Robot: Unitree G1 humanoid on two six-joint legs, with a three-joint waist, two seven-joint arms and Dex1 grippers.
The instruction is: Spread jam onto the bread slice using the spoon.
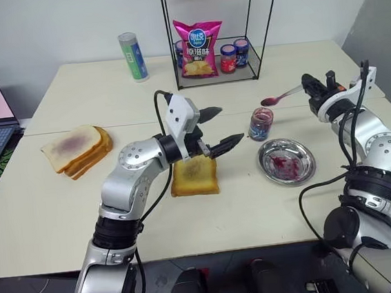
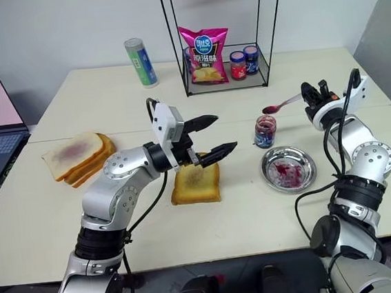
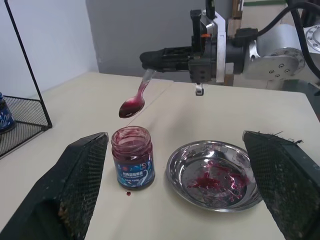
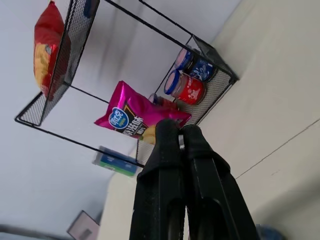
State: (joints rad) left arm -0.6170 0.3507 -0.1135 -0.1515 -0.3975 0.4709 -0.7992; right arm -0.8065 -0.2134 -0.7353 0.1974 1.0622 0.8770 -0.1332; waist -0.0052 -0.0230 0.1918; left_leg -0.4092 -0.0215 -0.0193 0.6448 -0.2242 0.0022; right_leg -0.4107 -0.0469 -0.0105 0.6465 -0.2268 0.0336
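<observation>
Right claw [image 1: 307, 86], spoon [image 1: 282, 96] level, bowl leftward

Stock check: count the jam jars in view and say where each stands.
3. One open jar stands on the table beside the metal dish. Two lidded jars stand side by side on the wire rack's bottom shelf, right of the chip bag, which may hide more.

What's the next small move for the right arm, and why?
Probably carry the spoon left and down toward the bread slice. The right gripper is shut on its handle, the bowl holds jam above the open jar, and the toast face looks bare. The left gripper hangs open over the slice and may need to clear.
</observation>
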